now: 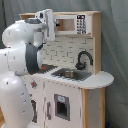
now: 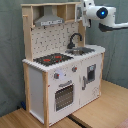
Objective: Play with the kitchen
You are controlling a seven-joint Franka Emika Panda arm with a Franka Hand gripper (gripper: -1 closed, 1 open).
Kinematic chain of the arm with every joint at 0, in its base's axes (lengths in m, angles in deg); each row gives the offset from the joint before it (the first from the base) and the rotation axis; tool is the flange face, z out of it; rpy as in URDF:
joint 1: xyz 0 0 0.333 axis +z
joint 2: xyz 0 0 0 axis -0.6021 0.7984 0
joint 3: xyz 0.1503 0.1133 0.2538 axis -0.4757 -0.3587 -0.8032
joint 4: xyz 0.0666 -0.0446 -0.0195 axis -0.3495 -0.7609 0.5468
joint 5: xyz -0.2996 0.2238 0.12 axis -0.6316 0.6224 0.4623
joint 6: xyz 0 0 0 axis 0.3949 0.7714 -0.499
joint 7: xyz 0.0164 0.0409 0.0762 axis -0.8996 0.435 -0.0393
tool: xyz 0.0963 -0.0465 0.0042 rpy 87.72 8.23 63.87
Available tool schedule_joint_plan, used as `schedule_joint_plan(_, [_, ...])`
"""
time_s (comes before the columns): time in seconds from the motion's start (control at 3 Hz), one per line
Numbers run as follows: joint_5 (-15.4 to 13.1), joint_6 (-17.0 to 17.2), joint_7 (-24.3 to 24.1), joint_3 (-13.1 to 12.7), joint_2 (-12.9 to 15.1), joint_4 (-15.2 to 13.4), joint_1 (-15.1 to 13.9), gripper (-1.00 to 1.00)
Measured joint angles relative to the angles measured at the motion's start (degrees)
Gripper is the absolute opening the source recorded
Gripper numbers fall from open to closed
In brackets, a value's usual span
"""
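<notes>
The kitchen (image 1: 75,75) (image 2: 60,70) is a tall white and light-wood toy unit. It has a black-red stove top (image 2: 52,59), a metal sink (image 1: 70,74) (image 2: 83,50) and a black faucet (image 1: 84,59) (image 2: 75,39). An oven door (image 2: 63,95) is on the front, with a grey hood (image 2: 49,21) and a pegboard back (image 2: 52,39) above. My gripper (image 1: 48,24) (image 2: 86,11) is held high beside the top shelf, at the microwave (image 1: 67,23) end. It hangs well above the sink and holds nothing that I can see.
My white arm (image 1: 22,60) fills the first exterior view's left, close against the kitchen's side. A grey curtain (image 2: 10,50) hangs behind the unit. The unit stands on a wooden floor (image 2: 100,112) in the second exterior view.
</notes>
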Motion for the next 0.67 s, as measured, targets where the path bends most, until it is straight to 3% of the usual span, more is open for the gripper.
schedule_joint_plan(0.67, [-2.5,-0.3,1.4,-3.0,8.0,8.6,0.0,-1.00])
